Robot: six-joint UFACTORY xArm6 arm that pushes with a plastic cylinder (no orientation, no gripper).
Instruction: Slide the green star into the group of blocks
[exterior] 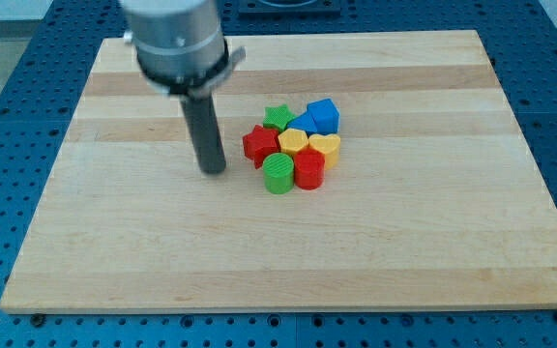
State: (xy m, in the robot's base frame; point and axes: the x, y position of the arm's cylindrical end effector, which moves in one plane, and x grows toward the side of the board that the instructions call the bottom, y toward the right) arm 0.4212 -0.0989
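The green star (278, 117) sits at the top left of a tight cluster near the board's middle, touching the red star (257, 145) and a blue block (300, 124). The cluster also holds a blue cube (323, 116), a yellow hexagon, a yellow heart, a green cylinder (278, 174) and a red cylinder-like block (309, 168). My tip (213, 171) rests on the board to the view's left of the cluster, about a block's width from the red star and touching no block.
The wooden board (114, 242) lies on a blue perforated table (8, 116). The arm's grey housing (174, 39) hangs over the board's upper left part.
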